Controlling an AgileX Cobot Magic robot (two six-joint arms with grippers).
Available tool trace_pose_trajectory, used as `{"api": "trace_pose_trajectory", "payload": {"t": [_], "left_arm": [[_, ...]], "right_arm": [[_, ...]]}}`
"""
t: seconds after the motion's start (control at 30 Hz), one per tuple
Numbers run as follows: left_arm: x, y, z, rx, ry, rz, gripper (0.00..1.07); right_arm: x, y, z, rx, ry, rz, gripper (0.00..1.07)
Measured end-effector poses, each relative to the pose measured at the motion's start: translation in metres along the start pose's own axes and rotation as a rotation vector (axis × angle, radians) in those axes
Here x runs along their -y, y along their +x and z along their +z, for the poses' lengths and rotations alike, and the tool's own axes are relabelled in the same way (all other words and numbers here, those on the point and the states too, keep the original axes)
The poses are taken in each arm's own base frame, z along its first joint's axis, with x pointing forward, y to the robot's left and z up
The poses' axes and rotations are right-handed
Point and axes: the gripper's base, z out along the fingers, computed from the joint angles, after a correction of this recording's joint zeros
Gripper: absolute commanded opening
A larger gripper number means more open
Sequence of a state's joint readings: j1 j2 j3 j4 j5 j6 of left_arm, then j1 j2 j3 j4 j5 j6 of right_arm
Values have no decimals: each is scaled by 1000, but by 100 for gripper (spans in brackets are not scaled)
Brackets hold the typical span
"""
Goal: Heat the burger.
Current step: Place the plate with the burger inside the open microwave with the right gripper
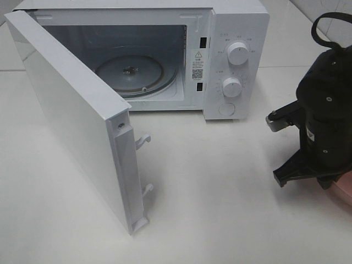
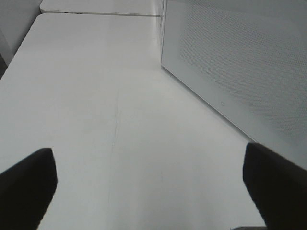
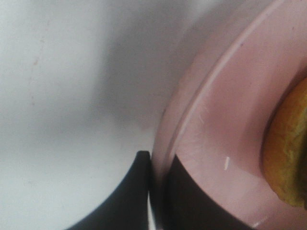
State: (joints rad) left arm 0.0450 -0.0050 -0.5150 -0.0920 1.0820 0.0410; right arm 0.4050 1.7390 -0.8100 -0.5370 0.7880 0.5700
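In the right wrist view, my right gripper (image 3: 156, 165) is shut on the rim of the pink plate (image 3: 216, 120), one finger above the rim and one below. A golden-brown piece of the burger (image 3: 288, 153) shows on the plate, at the frame's edge. From the high camera only a sliver of the plate (image 1: 344, 191) appears under the right arm (image 1: 324, 121), and the burger is hidden. My left gripper (image 2: 153, 191) is open over bare table beside the microwave's open door, holding nothing.
The white microwave (image 1: 231, 33) stands at the back with its door (image 1: 71, 110) swung wide open toward the front left. Its glass turntable (image 1: 129, 72) holds nothing. Two knobs (image 1: 237, 53) are on its right panel.
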Motion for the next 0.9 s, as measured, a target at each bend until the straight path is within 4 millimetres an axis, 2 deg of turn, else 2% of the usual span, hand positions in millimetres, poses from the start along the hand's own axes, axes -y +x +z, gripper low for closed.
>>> {"api": "trace_pose_trajectory", "payload": {"t": [0.9], "left_arm": [[0,0,0,0,0,0,98]], "right_arm": [[7,86,-55,134,88,-145,0]]}}
